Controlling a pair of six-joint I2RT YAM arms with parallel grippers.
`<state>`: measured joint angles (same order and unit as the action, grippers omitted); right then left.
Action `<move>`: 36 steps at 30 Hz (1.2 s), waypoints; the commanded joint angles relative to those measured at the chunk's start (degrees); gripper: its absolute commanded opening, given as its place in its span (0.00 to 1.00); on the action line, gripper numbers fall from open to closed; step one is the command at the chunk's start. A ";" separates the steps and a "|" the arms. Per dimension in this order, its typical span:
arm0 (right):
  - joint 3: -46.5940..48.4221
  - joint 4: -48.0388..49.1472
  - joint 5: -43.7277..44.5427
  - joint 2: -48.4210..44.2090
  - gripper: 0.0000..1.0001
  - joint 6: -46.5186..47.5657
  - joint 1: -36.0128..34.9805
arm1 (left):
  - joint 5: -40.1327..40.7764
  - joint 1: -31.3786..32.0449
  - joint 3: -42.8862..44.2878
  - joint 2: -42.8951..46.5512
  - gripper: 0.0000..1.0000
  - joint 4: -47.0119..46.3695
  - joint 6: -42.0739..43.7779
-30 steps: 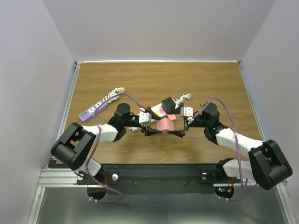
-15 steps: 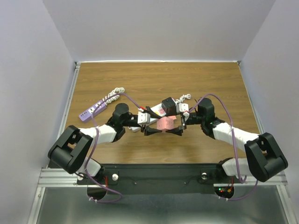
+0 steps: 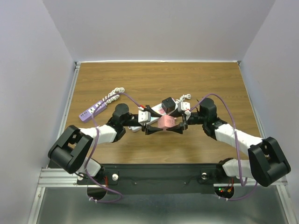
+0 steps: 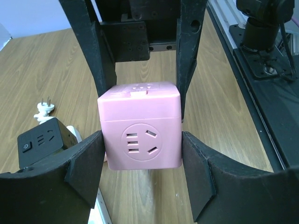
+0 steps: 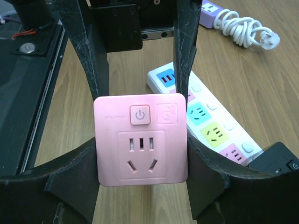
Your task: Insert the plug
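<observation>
Two grippers meet on the pink socket cube [image 3: 166,122], near the middle of the wooden table [image 3: 140,79].

Left gripper [image 4: 142,140]: jaws at a middling width, pads [image 4: 86,170] against two opposite side faces of the cube. The cube is held. Its face with the round socket points at the left wrist camera.

Right gripper [image 5: 141,142]: comes in from the opposite side and flanks the same two faces. In the right wrist view its pads lie flush against the cube's sides, so these jaws also grip it. The face toward this camera carries a power button and a socket.

From above, the four fingers make a bow-tie shape with the cube at the knot. The cube is held well clear of the table.

White plug [image 4: 45,106]: lies on the table, prongs bare, just beyond the black socket cube [image 4: 44,140] and clear of both grippers. The black cube sits just beside the pink one, on its far side.

White power strip [image 5: 205,116] with coloured sockets lies flat, just beside the pink cube and partly under the fingers.

Purple power strip [image 3: 93,110] lies well apart, toward the left edge, with its coiled white cord [image 3: 112,95] beside it. Cannot tell which plug is the one to insert.
</observation>
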<state>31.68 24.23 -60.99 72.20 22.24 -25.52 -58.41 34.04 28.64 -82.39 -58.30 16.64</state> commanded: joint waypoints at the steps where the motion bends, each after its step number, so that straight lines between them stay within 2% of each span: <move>1: 0.22 7.66 4.63 -3.12 0.01 -9.38 0.29 | 6.97 -0.03 0.72 -0.06 0.43 -4.60 -2.39; 2: 0.40 7.85 5.78 -2.95 0.01 -10.45 0.29 | 9.17 -0.03 0.10 0.38 0.55 -5.93 -3.54; 5: 1.71 8.82 11.30 -1.28 0.01 -14.74 0.29 | 17.59 -0.03 -2.53 2.05 0.68 -10.49 -6.00; 7: 2.15 9.25 13.87 -0.05 0.01 -17.04 0.29 | 21.04 -0.03 -3.33 2.76 0.70 -11.57 -6.62; 11: 1.72 10.93 18.36 -0.39 0.01 -20.56 0.29 | 25.71 -0.03 -3.68 2.32 0.88 -11.83 -8.29; 16: 0.75 12.51 22.93 -1.89 0.01 -22.15 -0.06 | 31.77 -0.12 -5.17 2.06 0.89 -14.20 -10.22; 21: 3.12 12.77 25.83 2.67 0.01 -22.15 -2.69 | 37.39 -0.12 -7.46 4.16 0.90 -15.27 -12.16; 26: 5.58 13.12 36.01 7.51 0.01 -22.15 -7.69 | 52.49 -0.29 -10.26 6.01 0.91 -16.65 -16.38; 28: 6.81 13.30 39.80 9.78 0.01 -22.15 -9.54 | 55.58 -0.73 -10.80 6.27 0.93 -17.02 -17.95; 36: 11.91 13.83 49.03 17.53 0.01 -24.17 -12.54 | 61.75 -1.70 -10.98 7.24 0.94 -14.12 -21.04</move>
<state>40.27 32.84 -19.57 88.14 -0.73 -36.97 -1.87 32.91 18.33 -77.36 -70.32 -2.26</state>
